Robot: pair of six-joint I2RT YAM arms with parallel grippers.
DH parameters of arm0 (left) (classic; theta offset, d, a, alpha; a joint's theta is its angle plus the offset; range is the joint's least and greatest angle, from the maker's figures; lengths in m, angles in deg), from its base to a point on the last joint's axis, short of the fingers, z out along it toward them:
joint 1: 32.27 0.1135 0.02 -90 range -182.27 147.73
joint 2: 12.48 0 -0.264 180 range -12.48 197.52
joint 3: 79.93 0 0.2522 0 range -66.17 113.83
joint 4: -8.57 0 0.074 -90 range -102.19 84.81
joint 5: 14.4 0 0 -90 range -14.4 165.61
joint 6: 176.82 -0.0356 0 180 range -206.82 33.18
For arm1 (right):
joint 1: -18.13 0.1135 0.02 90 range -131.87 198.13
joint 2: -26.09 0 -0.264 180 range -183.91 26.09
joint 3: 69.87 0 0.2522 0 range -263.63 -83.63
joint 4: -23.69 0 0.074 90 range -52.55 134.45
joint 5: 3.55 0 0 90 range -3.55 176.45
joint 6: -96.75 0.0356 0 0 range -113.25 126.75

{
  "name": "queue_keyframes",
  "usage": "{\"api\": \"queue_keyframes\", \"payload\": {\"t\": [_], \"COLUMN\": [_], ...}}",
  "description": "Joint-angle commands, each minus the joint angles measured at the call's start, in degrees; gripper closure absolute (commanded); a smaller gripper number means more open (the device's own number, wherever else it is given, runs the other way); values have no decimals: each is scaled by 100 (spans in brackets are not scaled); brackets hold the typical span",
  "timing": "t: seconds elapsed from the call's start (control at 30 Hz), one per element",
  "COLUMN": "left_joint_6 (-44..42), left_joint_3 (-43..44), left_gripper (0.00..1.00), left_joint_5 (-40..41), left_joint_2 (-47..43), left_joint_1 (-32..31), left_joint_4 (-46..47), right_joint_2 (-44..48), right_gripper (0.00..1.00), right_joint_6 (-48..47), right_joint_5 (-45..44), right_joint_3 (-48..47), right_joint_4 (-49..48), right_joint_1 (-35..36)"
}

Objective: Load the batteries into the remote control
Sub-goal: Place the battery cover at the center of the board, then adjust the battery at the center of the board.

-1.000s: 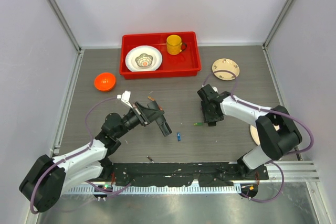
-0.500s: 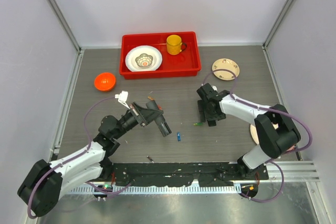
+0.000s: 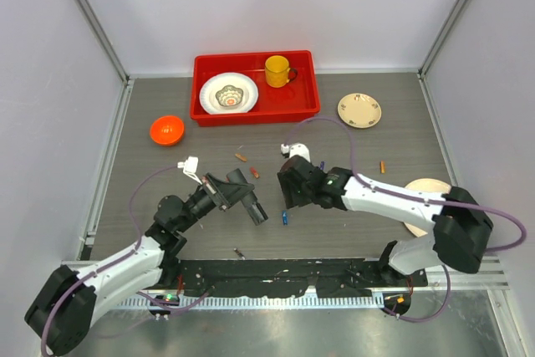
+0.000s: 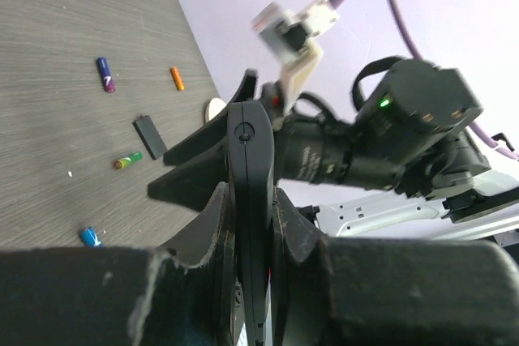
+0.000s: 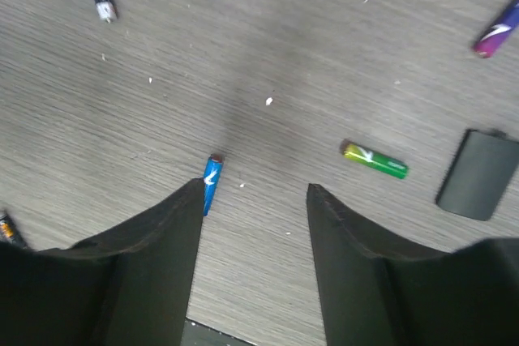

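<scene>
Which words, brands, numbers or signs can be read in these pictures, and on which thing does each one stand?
No text can be read in any view.
Blue battery: pale marks on the wrap, too small to read.
Green battery: a pale mark, blurred.
Remote control: only a round dimple shows, no lettering.
White plate: a drawn pattern, no words.

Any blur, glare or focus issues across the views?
Top external: sharp, even light, soft shadows. Left wrist: near fingers dark and out of focus; remote control and batteries beyond are legible. Right wrist: slightly soft, no glare, blue battery readable.
</scene>
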Motion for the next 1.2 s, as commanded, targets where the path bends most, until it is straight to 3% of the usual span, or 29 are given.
{"api": "queue_keyframes", "payload": {"t": [0.0,0.27,0.5,0.73,1.0,1.17], "left_joint_6": [-117,-549,-584,-593,-619,-567], "left_joint_3": [-69,-34,-104,-104,-183,-210], "left_gripper": [100,100,100,100,100,100], "left_joint_5": [428,841,745,455,-423,-346], "left_joint_2": [-750,-2140,-2466,-2291,-1684,-1595], "left_joint_1": [35,35,35,35,35,35], "left_joint_4": [-217,-1737,-1880,-1546,-316,-210], "right_joint_2": [-626,-1276,-1690,-1612,-1348,-1312], "right_gripper": [46,49,54,55,55,55], "right_joint_6": [519,642,677,782,853,818], "right_joint_5": [-297,-183,-192,-183,-113,-86], "right_joint_3": [-174,-455,-710,-491,-191,-209], "right_joint_4": [-361,-362,-177,-106,-282,-309], "right_joint_1": [420,684,816,842,860,860]}}
